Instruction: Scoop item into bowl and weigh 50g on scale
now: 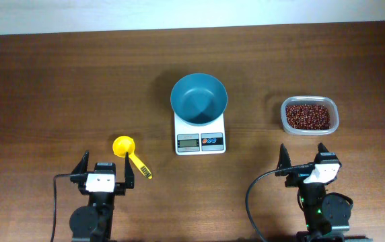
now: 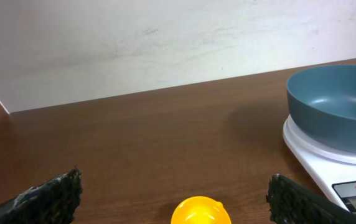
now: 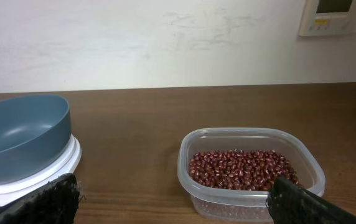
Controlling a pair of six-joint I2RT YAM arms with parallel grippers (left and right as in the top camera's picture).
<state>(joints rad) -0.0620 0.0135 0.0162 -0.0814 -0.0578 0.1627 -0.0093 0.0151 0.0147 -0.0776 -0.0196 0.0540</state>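
Scale display faces robot, bowl atop; left tool, right tool spread, empty.

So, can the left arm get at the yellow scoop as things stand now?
Probably yes. The yellow scoop lies just ahead of the left fingers, slightly to their right. The fingers are spread open, and nothing stands between them and the scoop.

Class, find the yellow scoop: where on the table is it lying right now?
In the overhead view, the yellow scoop lies on the left side, left of the scale and just ahead of the left tool.
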